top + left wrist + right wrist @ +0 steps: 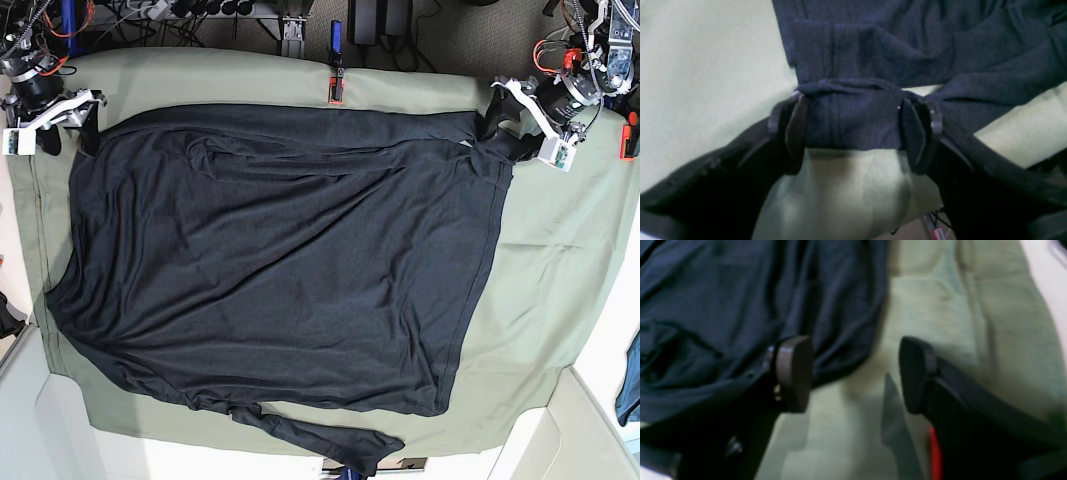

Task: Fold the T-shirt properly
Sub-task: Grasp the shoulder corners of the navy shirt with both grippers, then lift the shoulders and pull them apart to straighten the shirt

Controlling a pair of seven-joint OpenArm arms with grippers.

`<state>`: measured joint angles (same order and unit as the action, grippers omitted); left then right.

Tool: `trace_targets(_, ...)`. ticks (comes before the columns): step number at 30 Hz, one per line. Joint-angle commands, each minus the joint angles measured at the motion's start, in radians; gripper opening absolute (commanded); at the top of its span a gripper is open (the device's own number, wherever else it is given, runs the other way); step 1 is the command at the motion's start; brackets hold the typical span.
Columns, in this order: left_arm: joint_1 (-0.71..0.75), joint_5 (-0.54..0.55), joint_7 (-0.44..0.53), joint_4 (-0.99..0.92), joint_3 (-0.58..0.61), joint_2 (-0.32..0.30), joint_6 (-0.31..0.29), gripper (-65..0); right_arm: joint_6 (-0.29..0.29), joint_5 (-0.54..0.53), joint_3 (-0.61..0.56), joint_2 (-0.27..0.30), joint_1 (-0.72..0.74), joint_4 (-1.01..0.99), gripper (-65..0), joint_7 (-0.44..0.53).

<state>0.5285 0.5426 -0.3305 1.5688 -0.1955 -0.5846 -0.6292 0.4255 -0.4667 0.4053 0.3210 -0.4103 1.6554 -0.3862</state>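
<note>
In the base view, the right claw (85, 128) sits at the far left by the T-shirt (280, 270) corner, jaws spread wide, one finger over the fabric edge and nothing gripped. The T-shirt lies spread, wrinkled, on the olive-green sheet (540, 260) covering the tabletop. At the right, the left claw (853, 133) stands partly open, a folded shirt band between its fingers (795, 130).

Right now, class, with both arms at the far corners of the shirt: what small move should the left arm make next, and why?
Probably shut the left pincer. Its jaws stand open on either side of a rolled edge of the shirt, which lies between them on the green cloth; nothing is gripped yet. The right pincer is open too, beside the fabric.
</note>
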Motion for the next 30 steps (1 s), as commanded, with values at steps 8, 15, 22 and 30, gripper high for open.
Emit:
trace_targets(8,0.002,-0.035,-0.014,0.006,0.001,-0.011,-0.003,-19.1,-0.026,0.076,-0.086,0.014,0.008,0.011,-24.7,0.026)
trace_targets(15,0.006,-0.033,-0.014,0.006,0.001,-0.011,-0.069,-19.8,-0.09,0.087,-0.084,0.014,0.008,0.011,-37.7,0.027)
trace_targets(22,0.006,-0.022,-0.014,0.008,-0.002,-0.011,-0.069,-65.0,-0.089,0.118,-0.084,0.009,0.022,0.011,-65.0,0.026)
trace_targets(30,0.072,0.13,-0.078,0.095,-0.106,-0.011,-0.069,-65.0,-0.079,0.129,-0.012,0.009,0.019,0.017,-65.0,-0.023)
